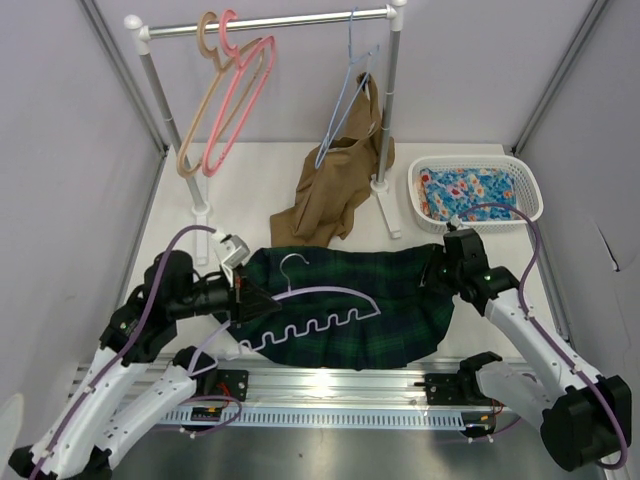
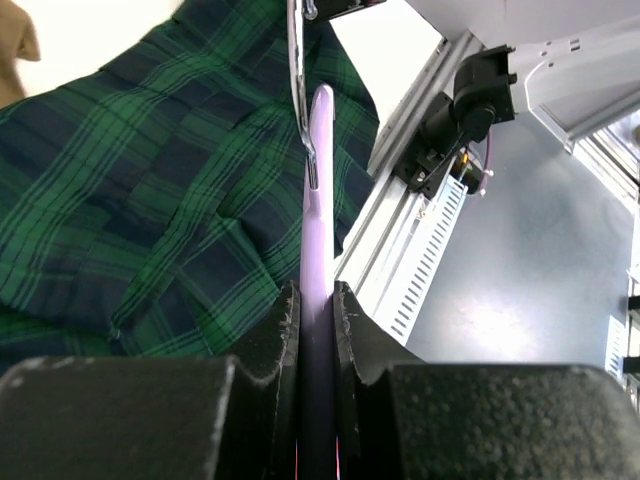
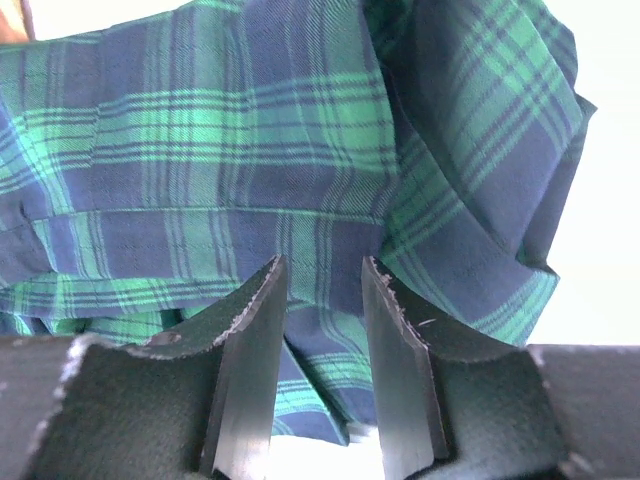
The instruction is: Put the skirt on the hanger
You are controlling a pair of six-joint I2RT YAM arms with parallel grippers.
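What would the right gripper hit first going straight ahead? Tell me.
Most likely the dark green and navy plaid pleated fabric skirt, filling the view just beyond the open jaws of the right gripper; exact gap unclear.

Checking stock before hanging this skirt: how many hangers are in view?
4. A tan hanger and a pink hanger hang left on the rail; a thin blue hanger hangs right, carrying a brown garment; a lavender hanger is held above the skirt, clamped in the left gripper.
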